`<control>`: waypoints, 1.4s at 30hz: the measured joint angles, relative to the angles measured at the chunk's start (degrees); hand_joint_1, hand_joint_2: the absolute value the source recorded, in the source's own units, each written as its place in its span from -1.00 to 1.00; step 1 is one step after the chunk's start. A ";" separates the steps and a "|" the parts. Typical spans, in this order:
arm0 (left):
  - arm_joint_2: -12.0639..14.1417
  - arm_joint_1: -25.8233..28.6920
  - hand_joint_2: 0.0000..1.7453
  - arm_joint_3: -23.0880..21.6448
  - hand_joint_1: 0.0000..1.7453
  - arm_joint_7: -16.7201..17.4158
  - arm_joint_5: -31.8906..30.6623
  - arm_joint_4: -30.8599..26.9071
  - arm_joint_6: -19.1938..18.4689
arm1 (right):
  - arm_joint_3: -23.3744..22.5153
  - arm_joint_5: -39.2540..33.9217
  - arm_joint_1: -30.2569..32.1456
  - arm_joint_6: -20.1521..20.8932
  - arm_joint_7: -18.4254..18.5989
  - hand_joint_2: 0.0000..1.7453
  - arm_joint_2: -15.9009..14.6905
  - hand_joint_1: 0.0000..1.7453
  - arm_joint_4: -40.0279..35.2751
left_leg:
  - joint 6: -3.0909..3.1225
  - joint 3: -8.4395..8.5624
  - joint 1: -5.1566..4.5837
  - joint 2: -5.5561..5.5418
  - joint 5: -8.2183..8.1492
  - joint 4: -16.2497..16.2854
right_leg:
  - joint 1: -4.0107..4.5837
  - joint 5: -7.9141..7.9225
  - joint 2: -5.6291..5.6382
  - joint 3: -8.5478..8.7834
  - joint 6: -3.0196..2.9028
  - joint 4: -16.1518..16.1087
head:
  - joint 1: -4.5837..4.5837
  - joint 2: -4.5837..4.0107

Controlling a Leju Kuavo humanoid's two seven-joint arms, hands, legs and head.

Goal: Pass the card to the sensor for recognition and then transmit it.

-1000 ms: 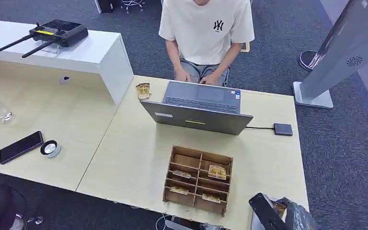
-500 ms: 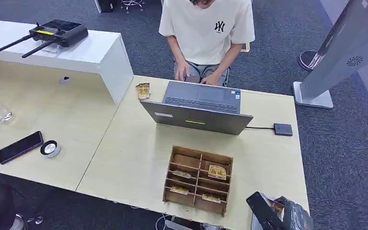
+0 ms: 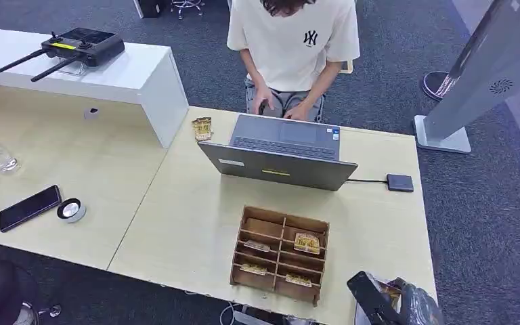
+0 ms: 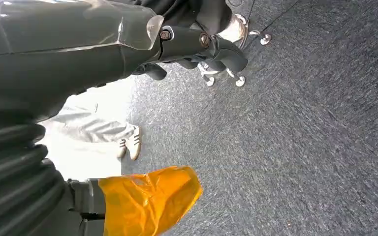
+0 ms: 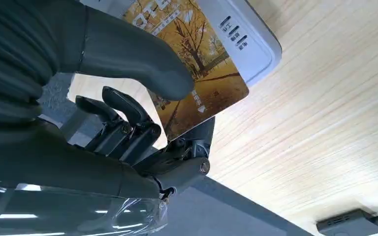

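Right hand point(image 5: 128, 98) fingers pinch the card point(image 5: 197, 73), its long axis slanting over the white sensor point(image 5: 256, 44).

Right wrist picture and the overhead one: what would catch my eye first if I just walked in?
Up close, the robot's right hand pinches a card printed with golden autumn trees, held against a white sensor on the pale wooden table. From above, a person sits behind an open laptop, and a wooden divided box holding more cards sits near the table's front edge.
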 joint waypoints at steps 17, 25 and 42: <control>0.00 0.04 1.00 0.00 -1.00 0.09 -0.02 -0.04 -0.02 | 0.04 -0.92 -0.04 0.26 0.48 1.00 0.00 1.00 -0.57 | 0.00 0.00 0.00 0.00 0.00 0.00 | 0.00 0.00 0.00 0.00 0.00 0.00 | 0.00 0.00; -0.09 0.55 1.00 0.00 -1.00 0.09 0.02 -0.90 -0.61 | 0.04 -3.14 -0.07 -1.42 -2.55 1.00 0.00 1.00 -4.63 | 0.00 -0.02 0.00 0.00 0.00 0.00 | 0.00 0.00 0.00 0.00 0.00 0.00 | 0.00 0.00; 1.36 -5.02 1.00 3.78 -1.00 -2.80 0.83 11.85 10.43 | -0.26 -7.63 -0.35 -9.66 -18.03 1.00 0.96 1.00 -22.60 | 0.00 0.10 0.00 0.13 0.00 0.00 | -0.01 0.02 0.13 0.01 -0.01 0.00 | 0.00 0.00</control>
